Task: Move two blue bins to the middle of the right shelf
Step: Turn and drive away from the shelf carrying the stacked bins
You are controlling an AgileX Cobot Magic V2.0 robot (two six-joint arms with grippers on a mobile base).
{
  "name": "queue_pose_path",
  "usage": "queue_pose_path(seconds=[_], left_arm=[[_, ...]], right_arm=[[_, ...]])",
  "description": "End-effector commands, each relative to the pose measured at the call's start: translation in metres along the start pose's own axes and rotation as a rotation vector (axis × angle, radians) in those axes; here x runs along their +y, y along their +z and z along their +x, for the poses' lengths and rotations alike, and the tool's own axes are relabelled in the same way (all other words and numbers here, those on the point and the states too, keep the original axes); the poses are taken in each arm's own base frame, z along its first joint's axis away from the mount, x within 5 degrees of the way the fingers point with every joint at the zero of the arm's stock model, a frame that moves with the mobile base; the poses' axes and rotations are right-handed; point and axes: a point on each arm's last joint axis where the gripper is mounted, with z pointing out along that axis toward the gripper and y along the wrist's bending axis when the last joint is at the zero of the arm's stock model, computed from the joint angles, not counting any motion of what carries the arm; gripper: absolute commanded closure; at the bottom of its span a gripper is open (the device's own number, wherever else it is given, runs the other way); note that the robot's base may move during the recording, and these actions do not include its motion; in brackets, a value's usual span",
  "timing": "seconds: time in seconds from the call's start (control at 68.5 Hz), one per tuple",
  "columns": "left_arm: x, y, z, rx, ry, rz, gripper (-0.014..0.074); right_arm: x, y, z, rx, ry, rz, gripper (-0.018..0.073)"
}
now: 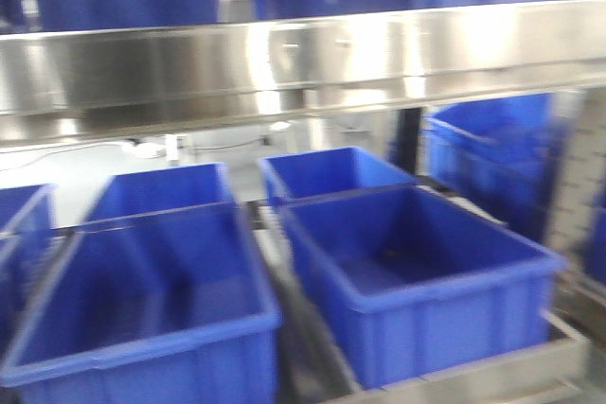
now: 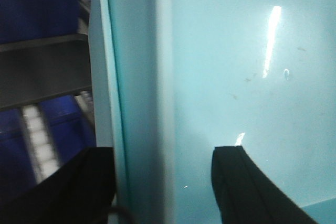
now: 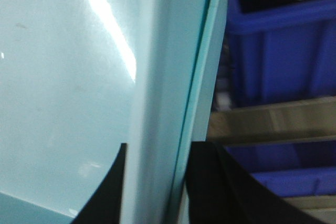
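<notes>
Blue bins (image 1: 417,281) stand empty in two rows on the shelf level under a steel beam (image 1: 303,63). Three are in front and three behind, and the bins of each row are just beside each other. Other bins (image 1: 502,158) are at the far right, blurred. In the left wrist view the left fingers (image 2: 79,192) stand on both sides of a pale turquoise wall (image 2: 236,77); I cannot tell if they press it. The right fingers (image 3: 220,192) are closed on a pale turquoise rim (image 3: 157,77), one finger touching each side.
</notes>
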Motion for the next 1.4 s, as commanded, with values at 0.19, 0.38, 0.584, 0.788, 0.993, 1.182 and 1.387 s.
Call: queue_pose_path(seconds=[0.19,0.38,0.584,0.788,0.993,1.182,1.387], left_arm=[[-0.0048,-0.0117,-0.0119,-0.11,0.028,0.032,0.0707],[-0.0048,-0.0117,-0.0119,-0.11,0.028,0.032,0.0707],[-0.0048,-0.0117,-0.0119,-0.11,0.028,0.032,0.0707],[-0.0048,-0.0117,-0.0119,-0.11,0.028,0.032,0.0707],[-0.0048,-0.0117,-0.0119,-0.11,0.028,0.032,0.0707],[-0.0048,-0.0117,-0.0119,-0.11,0.028,0.032,0.0707],[-0.0048,-0.0117,-0.0119,-0.11,0.028,0.032,0.0707]], right_arm=[[0.0026,-0.0114,-0.0115,-0.111,-0.014,-0.018,0.0713],[0.0026,-0.0114,-0.0115,-0.111,-0.014,-0.018,0.0713],[0.0026,-0.0114,-0.0115,-0.111,-0.014,-0.018,0.0713],[0.0026,-0.0114,-0.0115,-0.111,-0.014,-0.018,0.0713],[0.0026,-0.0114,-0.0115,-0.111,-0.014,-0.018,0.0713],[0.0026,-0.0114,-0.0115,-0.111,-0.014,-0.018,0.0713],[0.0026,-0.0114,-0.0115,-0.111,-0.014,-0.018,0.0713]])
